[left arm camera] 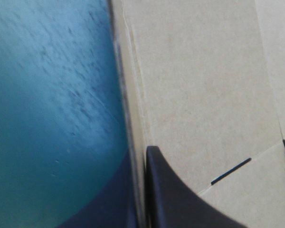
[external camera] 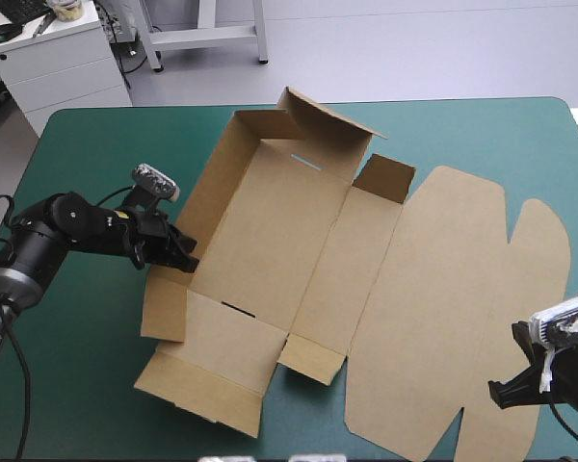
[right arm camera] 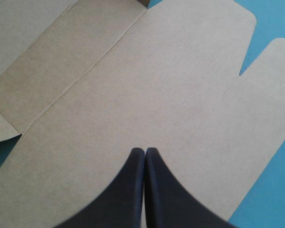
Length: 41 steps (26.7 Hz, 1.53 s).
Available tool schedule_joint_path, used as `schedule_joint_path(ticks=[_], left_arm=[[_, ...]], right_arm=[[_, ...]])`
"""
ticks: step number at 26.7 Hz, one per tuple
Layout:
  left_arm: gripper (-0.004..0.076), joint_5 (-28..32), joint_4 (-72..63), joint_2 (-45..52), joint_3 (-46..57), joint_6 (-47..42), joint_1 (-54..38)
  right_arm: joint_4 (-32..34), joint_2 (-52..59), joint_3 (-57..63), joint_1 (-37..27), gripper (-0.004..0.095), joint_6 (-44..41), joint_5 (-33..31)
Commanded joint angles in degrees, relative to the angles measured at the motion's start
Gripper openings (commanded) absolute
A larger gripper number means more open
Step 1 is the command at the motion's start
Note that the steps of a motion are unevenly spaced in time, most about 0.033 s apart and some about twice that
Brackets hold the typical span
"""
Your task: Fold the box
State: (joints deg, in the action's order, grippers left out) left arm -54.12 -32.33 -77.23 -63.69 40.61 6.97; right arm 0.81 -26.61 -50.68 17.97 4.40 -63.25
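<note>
In the high view the right arm is cut off at the table's near right corner. The left wrist view sits so close that I see little beyond one wall and a slot in the board. The left gripper (external camera: 181,258) is pinched nearly closed on the left wall of the box (external camera: 270,221), with the board edge between its fingers. The right gripper (right arm camera: 145,153) has its fingers pressed together in one point, holding nothing, over the flat lid (right arm camera: 156,85). It is not touching the board. I count one box, mid-table on the teal-green cover (external camera: 87,385), with its left and far walls standing and its lid flat toward the right. There are two grippers.
</note>
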Motion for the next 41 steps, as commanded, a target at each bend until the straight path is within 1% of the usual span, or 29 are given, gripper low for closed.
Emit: schedule_joint_path(ticks=[1, 4, 6, 8, 11, 13, 16, 18, 27, 31, 34, 39, 41], left_arm=[[-0.001, 6.34, 6.3, -0.15, -8.19, -2.97, 4.76], [-0.001, 7.12, 14.81, -2.13, -13.97, -4.25, 9.96], [-0.001, 7.85, 24.12, -3.77, -18.16, -8.47, 14.53], [-0.001, 12.22, 40.34, -5.88, -21.29, -13.37, 21.97], [-0.001, 17.48, 51.19, -7.43, -21.66, -15.11, 27.62], [-0.001, 19.53, 57.84, -8.58, -21.66, -15.35, 31.42], [-0.001, 20.96, 66.66, -10.05, -21.51, -16.48, 35.27], [-0.001, 21.71, 68.78, -10.33, -21.29, -16.48, 36.67], [-0.001, 25.02, 68.22, -8.61, -20.63, -16.37, 37.14], [-0.001, 31.24, 69.57, -5.1, -15.95, -15.95, 37.14], [-0.001, 35.57, 73.56, -1.1, -9.04, -15.95, 37.83], [-0.001, 45.19, 81.01, 4.82, 2.02, -16.45, 38.46], [-0.001, 47.32, 82.98, 6.33, 4.63, -16.45, 38.46]], right_arm=[[0.67, -0.37, -2.51, -0.35, -0.002, 0.32, 3.75], [0.74, -0.37, -2.61, -0.35, -0.002, 0.32, 4.51], [0.74, -0.37, -2.61, -0.35, -0.002, 0.32, 5.3], [0.61, -0.37, -2.61, -0.35, -0.002, 0.05, 6.58], [0.61, -0.37, -2.61, -0.35, -0.002, -0.26, 7.5], [0.61, -0.37, -2.61, -0.35, -0.002, -0.96, 8.39], [0.61, -0.37, -2.61, -0.35, -0.002, -1.78, 8.99], [0.61, -0.37, -2.61, -0.35, -0.002, -1.9, 8.99], [0.61, -0.37, -2.61, -0.35, -0.002, -2.02, 9.08], [0.61, -0.37, -2.61, -0.35, -0.002, -3.55, 9.08], [0.61, -0.37, -2.61, -0.35, -0.002, -4.4, 9.08], [0.29, -0.37, -2.61, -0.35, -0.002, -4.4, 9.23], [-0.3, -0.37, -2.61, -0.35, -0.002, -4.4, 9.1]])
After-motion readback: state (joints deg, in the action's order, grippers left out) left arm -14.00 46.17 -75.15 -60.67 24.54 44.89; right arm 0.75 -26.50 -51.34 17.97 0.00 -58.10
